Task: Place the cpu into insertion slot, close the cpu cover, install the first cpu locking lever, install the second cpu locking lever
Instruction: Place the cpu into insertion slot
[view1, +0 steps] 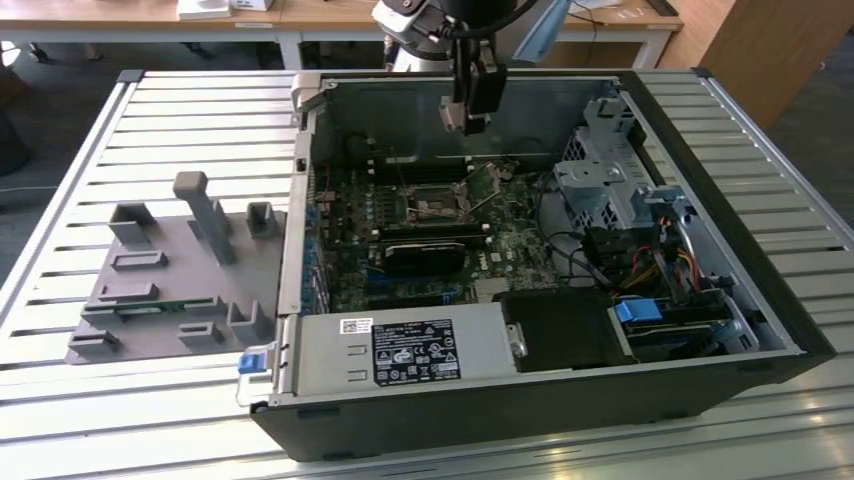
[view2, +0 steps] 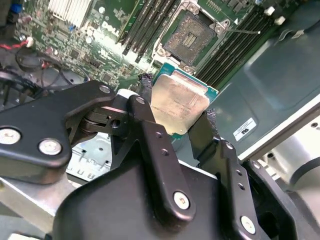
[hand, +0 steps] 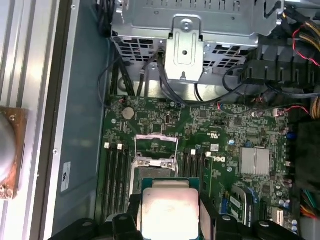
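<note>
While the slatted table (view1: 174, 110) carries an open-topped computer case (view1: 767, 250), the hand (view1: 470, 122) hangs near its far wall with free room around, grasping the cpu (view2: 179, 102) by two edges above the green board (view1: 514, 245), near the uncovered insertion slot (view2: 192, 37).

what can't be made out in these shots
- cpu sides, second wrist view: covered by the gripper pads.
- cpu underside, both wrist views: faces away from the cameras.
- slot pins, exterior view: too small.
</note>
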